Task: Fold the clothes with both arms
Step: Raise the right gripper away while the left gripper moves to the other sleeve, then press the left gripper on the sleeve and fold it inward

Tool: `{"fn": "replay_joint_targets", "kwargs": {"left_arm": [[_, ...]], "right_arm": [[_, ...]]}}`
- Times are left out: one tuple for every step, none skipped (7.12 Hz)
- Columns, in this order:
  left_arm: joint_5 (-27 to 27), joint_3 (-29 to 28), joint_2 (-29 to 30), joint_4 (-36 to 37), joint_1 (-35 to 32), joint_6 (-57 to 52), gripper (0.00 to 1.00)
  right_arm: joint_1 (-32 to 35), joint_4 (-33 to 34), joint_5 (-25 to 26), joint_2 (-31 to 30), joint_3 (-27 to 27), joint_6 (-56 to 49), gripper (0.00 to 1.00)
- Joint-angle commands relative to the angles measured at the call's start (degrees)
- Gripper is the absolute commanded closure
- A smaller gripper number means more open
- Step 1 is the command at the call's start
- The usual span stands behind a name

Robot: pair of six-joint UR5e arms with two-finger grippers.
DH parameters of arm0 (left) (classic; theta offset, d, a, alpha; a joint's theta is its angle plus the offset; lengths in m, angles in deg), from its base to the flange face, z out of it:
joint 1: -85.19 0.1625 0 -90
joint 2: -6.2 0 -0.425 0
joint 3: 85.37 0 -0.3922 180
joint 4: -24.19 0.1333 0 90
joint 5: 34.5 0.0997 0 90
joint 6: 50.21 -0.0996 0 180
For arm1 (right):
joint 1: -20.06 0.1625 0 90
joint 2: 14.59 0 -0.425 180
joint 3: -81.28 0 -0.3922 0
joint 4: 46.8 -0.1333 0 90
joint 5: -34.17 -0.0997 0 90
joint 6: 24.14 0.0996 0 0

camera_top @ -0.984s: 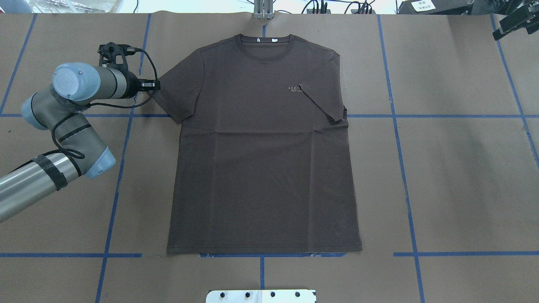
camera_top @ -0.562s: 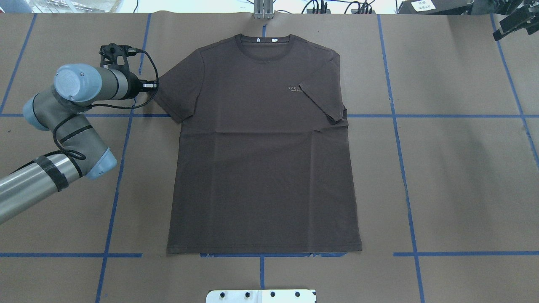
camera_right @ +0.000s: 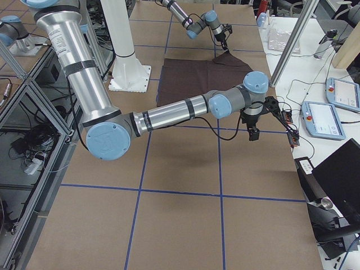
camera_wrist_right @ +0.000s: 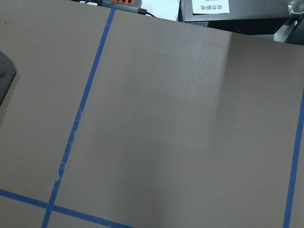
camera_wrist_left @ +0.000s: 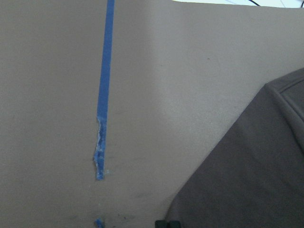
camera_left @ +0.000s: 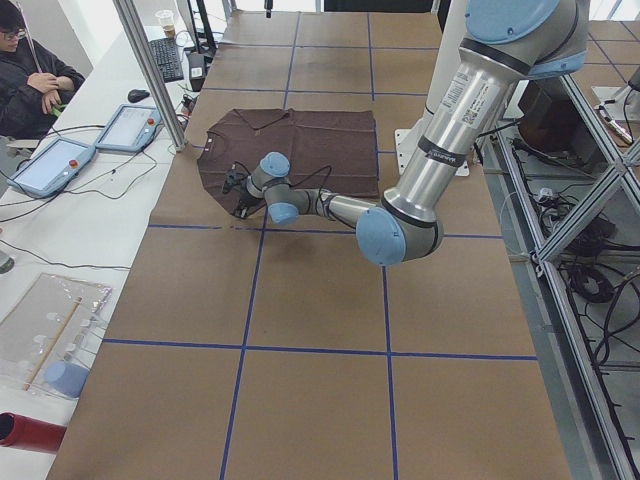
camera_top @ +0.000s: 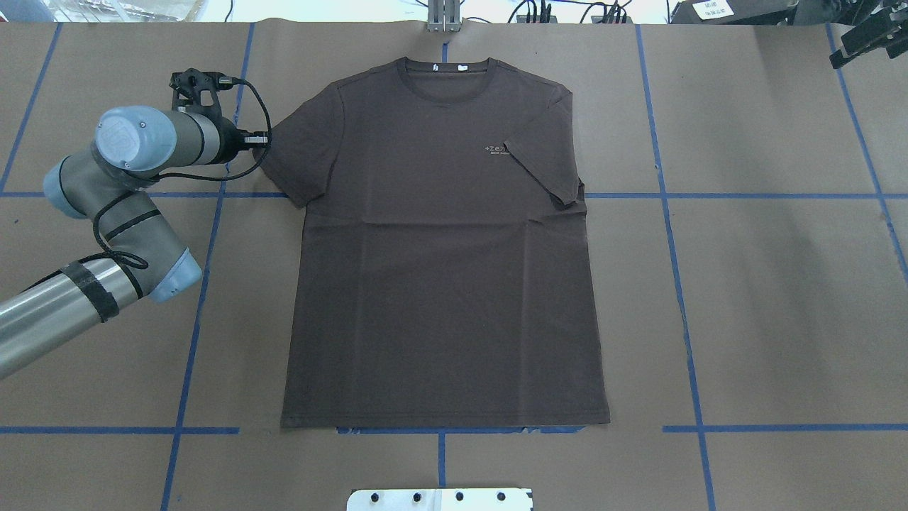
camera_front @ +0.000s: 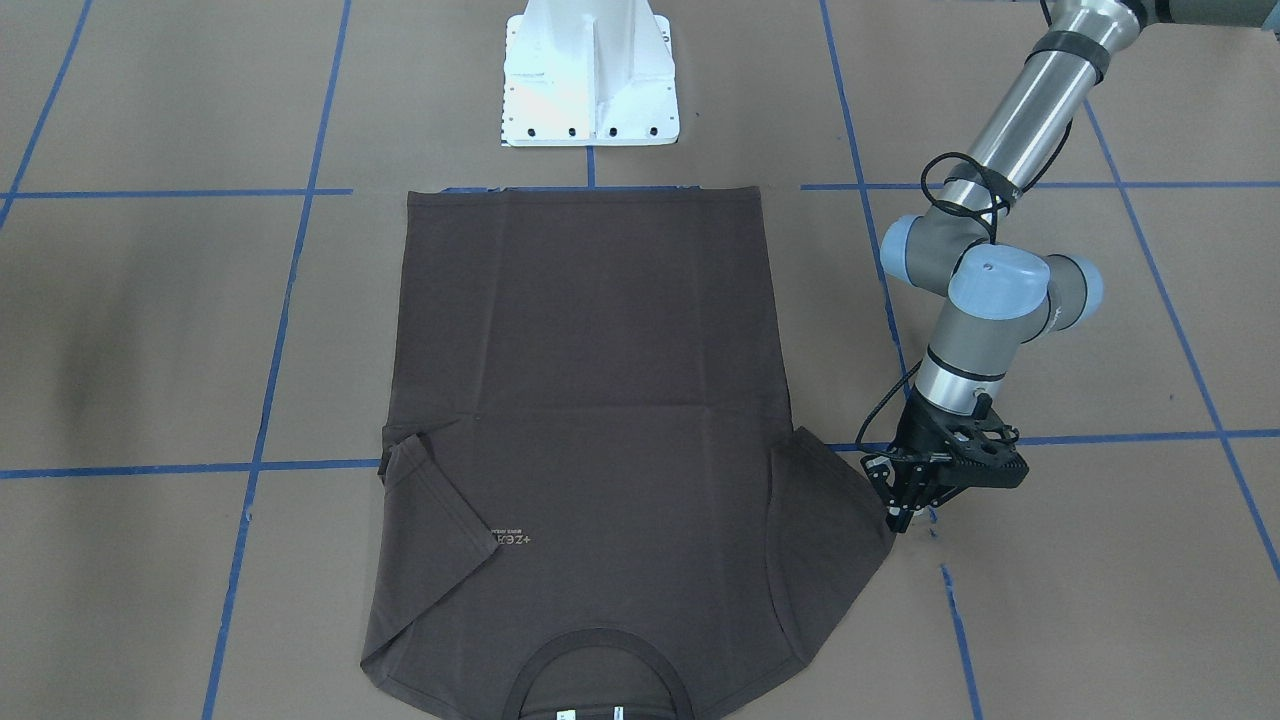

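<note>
The dark brown-grey T-shirt [camera_top: 440, 284] lies flat and face up on the brown paper, collar at the far side. One sleeve [camera_top: 546, 160] is folded inward to the chest print. The other sleeve [camera_top: 298, 156] lies spread out. My left gripper [camera_top: 260, 140] is low at that spread sleeve's outer hem. In the left wrist view its fingertips [camera_wrist_left: 161, 223] are together at the cloth's edge [camera_wrist_left: 256, 180], shut on the hem. It also shows in the front view [camera_front: 897, 518]. My right gripper [camera_top: 862, 39] hangs far off at the table's back right corner, and its jaws are wide open.
The white bolted pedestal base [camera_front: 590, 70] stands just behind the shirt's bottom hem. Blue tape lines [camera_top: 667, 195] grid the paper. A metal post [camera_top: 443, 18] stands beyond the collar. Tablets [camera_left: 50, 165] and a seated operator [camera_left: 30, 75] are past the far edge.
My left arm has shifted slightly toward the shirt and away from the robot, with the gripper staying at the spread sleeve's hem. The shirt's body has not moved.
</note>
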Motion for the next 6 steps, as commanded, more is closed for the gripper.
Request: {"fn": "replay_joint_targets", "kwargs": {"left_arm": [[-0.06,1.26,2.24,3.79,0.18,0.22,1.0],[-0.07,4.41,4.78,11.3,0.35,0.48,1.0],[0.02,6.7,7.5,19.55,1.75,4.14,1.0],[1.15,6.38,11.35,23.46,4.46,7.4,1.0],[2.91,5.5,14.0,26.2,6.05,9.26,1.0],[3.01,3.49,15.77,26.66,6.33,10.58,1.0]], "right_arm": [[-0.01,0.0,0.0,0.1,0.0,0.08,0.0],[-0.01,0.0,0.0,0.1,-0.09,0.16,0.0],[-0.01,0.0,0.0,0.01,-0.09,0.43,0.0],[-0.01,0.0,0.0,0.01,-0.09,0.52,0.0],[-0.01,-0.09,0.0,0.01,-0.26,0.78,0.0],[-0.01,-0.09,0.0,0.01,-0.26,0.78,0.0]]}}
